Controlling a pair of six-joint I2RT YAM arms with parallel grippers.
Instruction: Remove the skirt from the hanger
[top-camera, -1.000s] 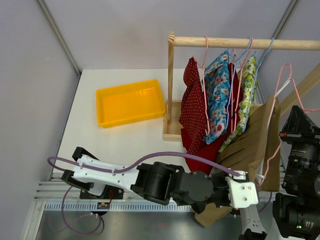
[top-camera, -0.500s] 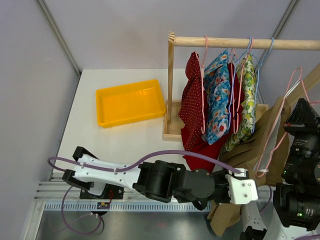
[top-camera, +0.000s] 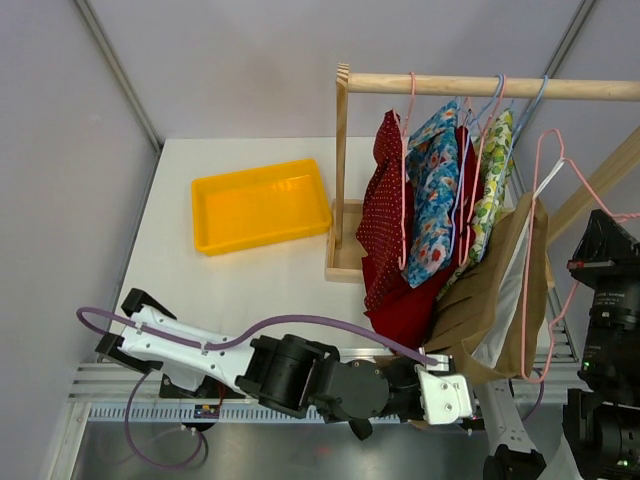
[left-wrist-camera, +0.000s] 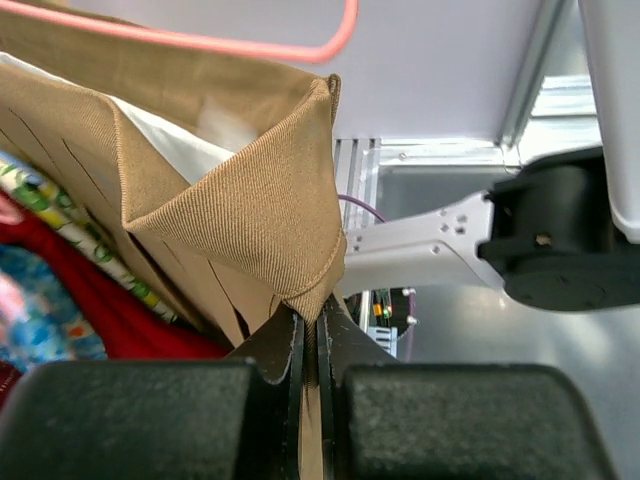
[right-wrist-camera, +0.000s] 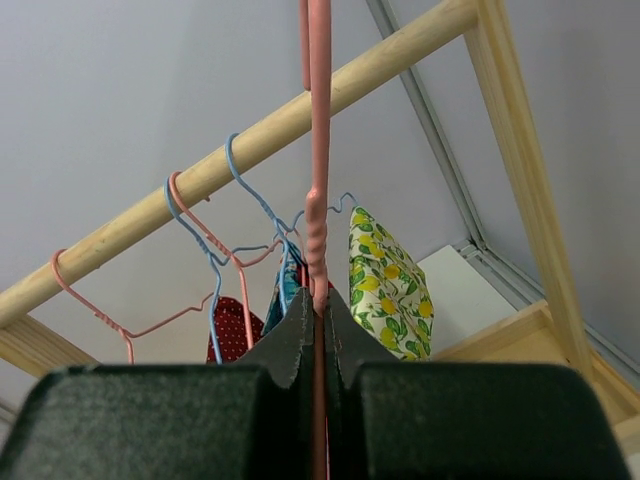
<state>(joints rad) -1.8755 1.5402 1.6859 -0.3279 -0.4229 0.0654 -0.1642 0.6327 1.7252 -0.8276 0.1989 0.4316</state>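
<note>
A tan pleated skirt (top-camera: 492, 300) with a white lining hangs on a pink wire hanger (top-camera: 541, 190) held off the rail, at the right of the top view. My left gripper (left-wrist-camera: 312, 330) is shut on the skirt's hem (left-wrist-camera: 250, 220); in the top view it sits at the skirt's lower corner (top-camera: 452, 392). My right gripper (right-wrist-camera: 318, 310) is shut on the pink hanger's wire (right-wrist-camera: 318, 150); its black fingers show at the right edge of the top view.
A wooden rail (top-camera: 480, 86) on a post (top-camera: 342, 160) carries a red dotted garment (top-camera: 384, 215), a blue floral one (top-camera: 434, 190) and a lemon-print one (top-camera: 492, 180). A yellow tray (top-camera: 260, 204) lies at the left. The rack's slanted brace (top-camera: 600, 185) is near the hanger.
The hanger with the skirt has stayed at the right. My left gripper has pulled the hem down and left towards the table's near edge.
</note>
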